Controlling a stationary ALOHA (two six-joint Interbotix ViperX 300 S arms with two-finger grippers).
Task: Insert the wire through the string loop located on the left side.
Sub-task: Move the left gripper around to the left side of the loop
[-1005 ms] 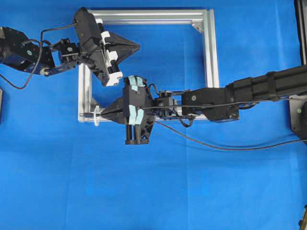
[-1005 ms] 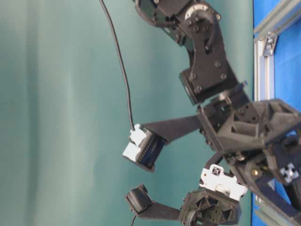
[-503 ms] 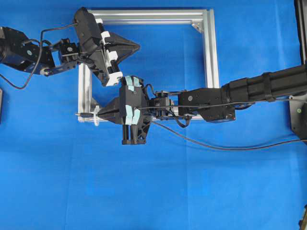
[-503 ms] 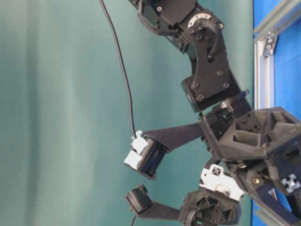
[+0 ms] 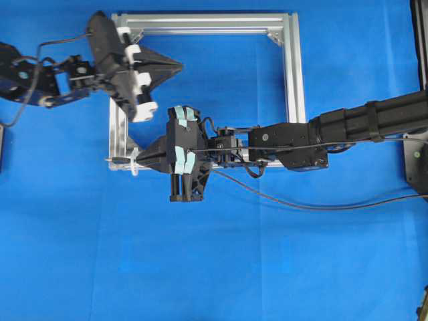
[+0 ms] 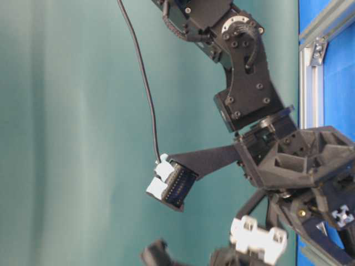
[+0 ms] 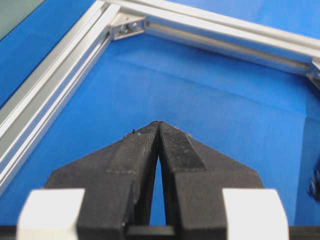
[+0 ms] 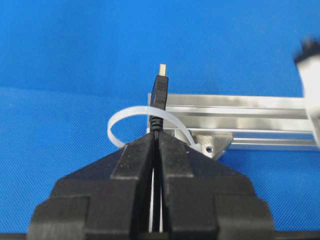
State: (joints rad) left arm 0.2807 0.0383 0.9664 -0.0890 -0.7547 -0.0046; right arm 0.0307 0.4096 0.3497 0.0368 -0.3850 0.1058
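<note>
From overhead we look straight down on the tabletop (image 5: 267, 267) and aluminium frame (image 5: 294, 73); the table-level view sits sideways, close to the arms. Both wrist views peer along their fingers (image 7: 150, 150) at that frame.

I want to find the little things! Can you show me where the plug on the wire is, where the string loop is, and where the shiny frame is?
wire plug (image 8: 159, 89): right wrist view, on its black body.
string loop (image 8: 118, 120): right wrist view, on its left curve.
frame (image 5: 294, 73): overhead view, on its right bar.
</note>
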